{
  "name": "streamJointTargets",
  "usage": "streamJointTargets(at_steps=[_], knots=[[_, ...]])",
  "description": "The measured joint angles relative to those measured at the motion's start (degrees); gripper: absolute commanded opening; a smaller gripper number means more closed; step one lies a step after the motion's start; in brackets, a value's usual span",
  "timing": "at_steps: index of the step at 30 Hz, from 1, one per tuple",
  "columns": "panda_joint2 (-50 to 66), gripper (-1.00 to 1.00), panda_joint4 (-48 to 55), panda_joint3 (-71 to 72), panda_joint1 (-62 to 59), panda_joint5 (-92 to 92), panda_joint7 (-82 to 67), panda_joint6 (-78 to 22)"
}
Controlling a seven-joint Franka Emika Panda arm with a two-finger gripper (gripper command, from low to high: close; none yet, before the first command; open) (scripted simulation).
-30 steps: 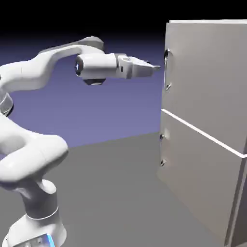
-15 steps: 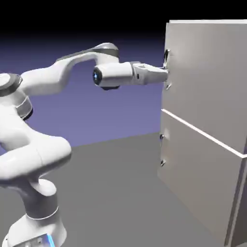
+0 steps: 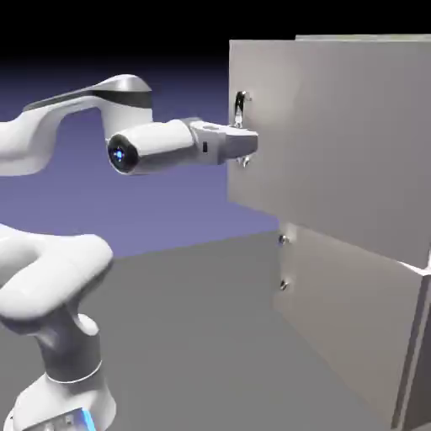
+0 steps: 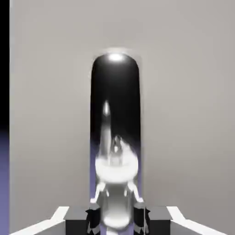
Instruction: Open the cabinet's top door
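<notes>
The tall light-grey cabinet (image 3: 370,337) stands at the exterior view's right. Its top door (image 3: 337,143) stands swung out toward the arm, its free edge well off the cabinet's front. My gripper (image 3: 246,145) is shut on the door's vertical bar handle (image 3: 241,109) near that edge. In the hand view the dark, shiny handle (image 4: 115,119) runs up from between my fingertips (image 4: 94,215), with the door panel (image 4: 183,114) filling the picture behind it. The lower door (image 3: 345,311) with two small knobs stays closed.
The grey floor (image 3: 194,337) lies below the arm. My white arm (image 3: 76,126) stretches in from the exterior view's left at handle height. The lower door's knobs (image 3: 283,284) jut out under the swung-out panel.
My gripper reached the handle, closed on it and drew back to the left. The top door, flush with the cabinet before, has swung out with it.
</notes>
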Motion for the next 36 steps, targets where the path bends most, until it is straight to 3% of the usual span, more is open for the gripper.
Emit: streamJointTargets(at_steps=[9, 19, 27, 36], knots=[[-1.9, -1.00, -5.2, -18.7, 1.9, -16.7, -1.8, -13.1], [3.2, -1.00, -3.8, -39.5, 1.0, -35.8, -5.5, -27.6], [13.8, -1.00, 3.6, -56.1, 3.7, -51.0, -10.3, -40.4], [29.8, -1.00, 19.6, -74.8, 15.4, -64.7, -16.4, -56.7]])
